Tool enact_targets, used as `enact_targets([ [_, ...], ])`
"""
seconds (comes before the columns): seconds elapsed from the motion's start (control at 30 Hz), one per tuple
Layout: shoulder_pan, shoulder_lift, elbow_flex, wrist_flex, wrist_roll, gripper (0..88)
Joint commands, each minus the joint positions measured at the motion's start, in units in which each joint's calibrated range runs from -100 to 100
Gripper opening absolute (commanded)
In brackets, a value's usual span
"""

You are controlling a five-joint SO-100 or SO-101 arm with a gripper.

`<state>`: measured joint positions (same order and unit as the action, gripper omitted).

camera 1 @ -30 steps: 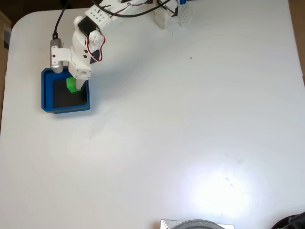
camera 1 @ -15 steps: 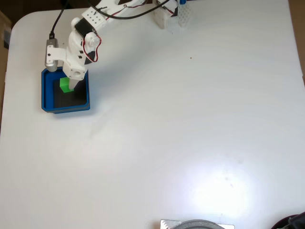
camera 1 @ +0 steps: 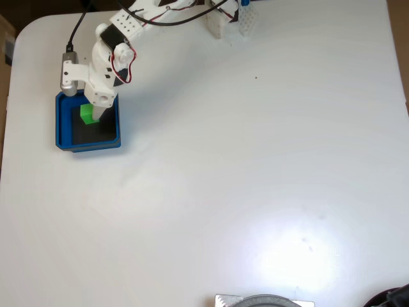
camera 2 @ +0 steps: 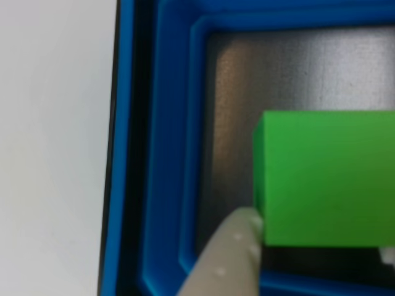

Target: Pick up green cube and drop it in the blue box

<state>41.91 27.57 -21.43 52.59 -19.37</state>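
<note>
The table point(camera 1: 255, 160) is a plain white top with rounded corners, and there's a big soft glare patch low on the right in the fixed view. Past the left edge it's dark floor with a bit of brown, and a wooden strip shows at the right edge. A grey round thing point(camera 1: 265, 300) pokes in at the bottom edge, something black sits in the bottom right corner, and a white mount point(camera 1: 227, 22) with wires stands at the top.

The white arm point(camera 1: 112, 51) reaches from that mount down to the box point(camera 1: 64, 128), which sits near the table's left edge — blue walls, dark floor. The cube point(camera 1: 87, 114) is over the box's upper part, right at the gripper point(camera 1: 94, 117).

In the other view the cube point(camera 2: 324, 179) fills the right side with the dark floor behind it, and a pale fingertip point(camera 2: 231, 259) touches its lower left corner. A sliver of white shows at its lower right — looks like the gripper is pinching the cube. The box wall point(camera 2: 166, 154) runs down the left, white table beyond it.
</note>
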Motion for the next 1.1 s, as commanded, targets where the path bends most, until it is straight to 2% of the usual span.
enact_targets([
  [0.0,0.45,-1.31,-3.52,-0.85,0.05,14.8],
  [0.23,0.45,-1.48,-3.52,-1.02,0.05,23.5],
  [0.63,0.61,-2.49,-3.43,-0.93,0.05,23.5],
  [1.07,0.68,-19.37,-0.65,-0.93,0.05,23.1],
])
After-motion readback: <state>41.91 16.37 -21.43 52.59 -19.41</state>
